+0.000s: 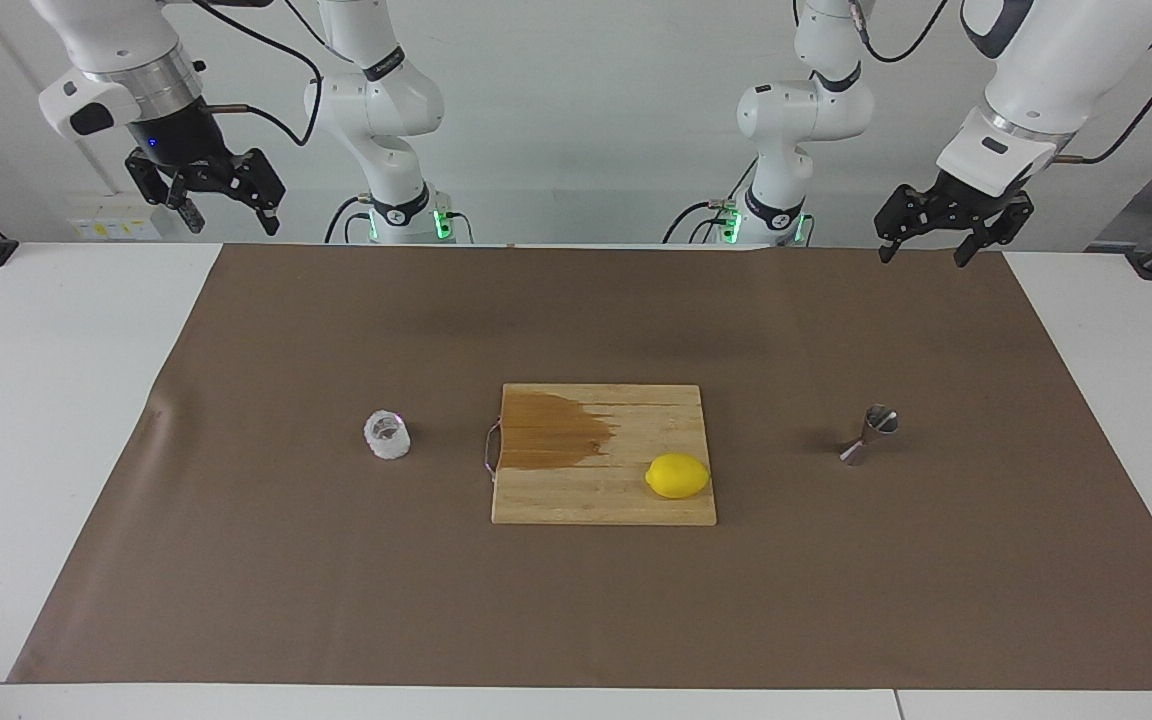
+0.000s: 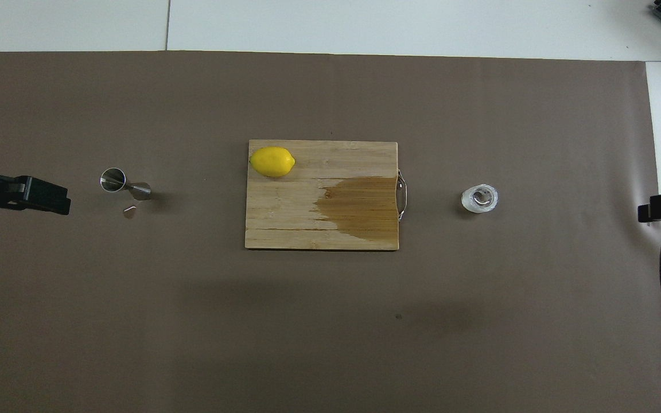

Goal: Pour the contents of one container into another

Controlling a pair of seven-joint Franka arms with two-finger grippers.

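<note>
The facing view shows both grippers, left (image 1: 921, 252) and right (image 1: 229, 218), spread wide holding nothing, while the small clear textured glass tumbler (image 1: 387, 435) and shiny steel hourglass jigger (image 1: 871, 435) stand upright flanking the wooden cutting board (image 1: 596, 500), contents unclear.

Your facing view looks from high across the table toward both robot bases, taking in the whole brown mat (image 1: 236, 560). Your overhead view looks steeply down from the robots' end. Both share the mat and the cutting board (image 1: 586, 500) (image 2: 284, 229).

Light: bright, even, overhead | shadows: soft, faint | focus: sharp | glare: none
</note>
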